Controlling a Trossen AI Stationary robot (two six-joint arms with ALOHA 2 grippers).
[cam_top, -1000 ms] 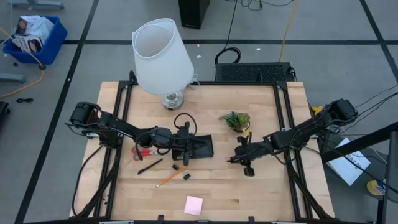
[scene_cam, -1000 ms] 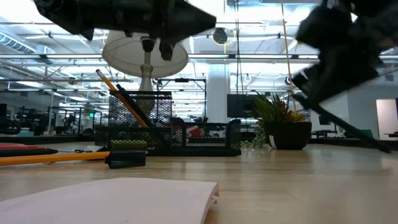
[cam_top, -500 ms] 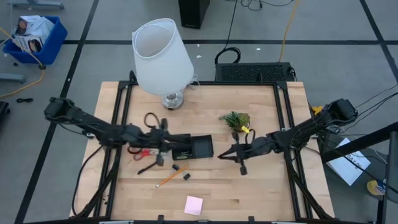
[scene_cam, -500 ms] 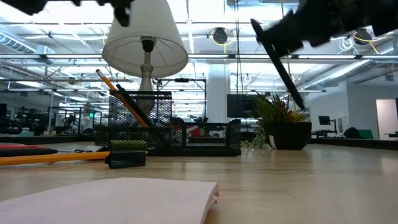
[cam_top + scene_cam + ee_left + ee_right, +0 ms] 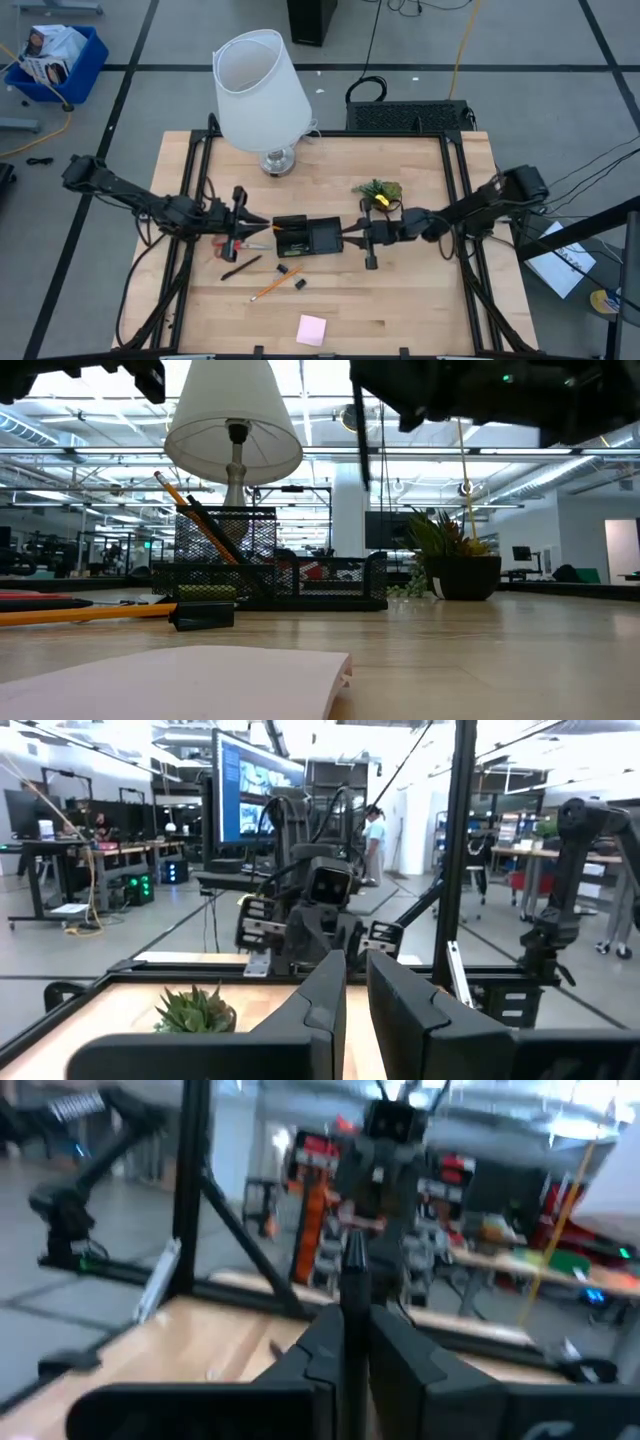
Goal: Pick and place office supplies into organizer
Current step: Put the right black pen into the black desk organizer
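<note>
- the left end effector (image 5: 252, 222) had pulled back from over the organizer (image 5: 312, 238) to left of centre in the high view, above the red-handled scissors (image 5: 230, 244).
- its fingers (image 5: 325, 995) were clenched almost together, with nothing seen between them.
- the right end effector (image 5: 362, 233) had moved left from the middle right of the frame and hung just beside the organizer's right end.
- it was clamped on a thin black pen (image 5: 352, 1265). in the low view that pen (image 5: 362, 445) had swung from slanted to near upright, high in the frame above the mesh.
- judgement: one arm had made room and the other was bringing a pen in, so a drop into a compartment looked to be the step in hand. the pen was not yet inside.
- left loose on the tabletop (image 5: 420, 310), lower left of centre: a second black pen (image 5: 242, 267), a pencil (image 5: 272, 286), two black bits (image 5: 291, 277), and the pink sticky-note pad (image 5: 311, 329) near the bottom edge.
- pencils (image 5: 165, 490) already stood in the organizer's tall cup.
- hard to make out: which compartment the pen was meant for, since the end effector was only at the organizer's edge.
- the pen's upper end was lost against dark hardware.
- the right wrist view was blurred.
- the scissors were partly hidden by the left arm.
</note>
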